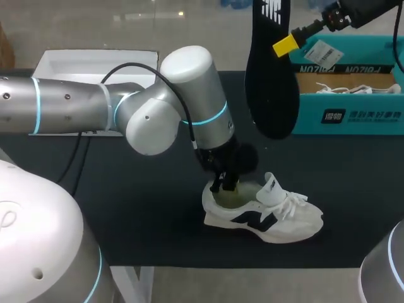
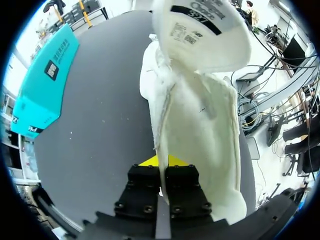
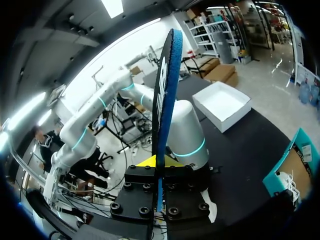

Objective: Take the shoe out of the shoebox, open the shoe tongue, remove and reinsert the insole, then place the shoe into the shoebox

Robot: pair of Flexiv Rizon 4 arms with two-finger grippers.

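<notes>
White shoe (image 1: 262,218) lies mid-table (image 1: 126,208). My left gripper (image 1: 226,184) is clamped on its heel collar, likely to move it. My right gripper (image 1: 285,45) pinches the black insole (image 1: 271,88) aloft near the teal shoebox (image 1: 360,117), clear for reinsertion.

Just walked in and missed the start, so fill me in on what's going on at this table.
The right gripper is shut on the black insole and holds it up in the air, near the teal shoebox. The left gripper is shut on the rim of the white shoe at its opening. The shoe stands on the dark table, outside the box, with its tongue lifted. The insole is not yet back in.
</notes>
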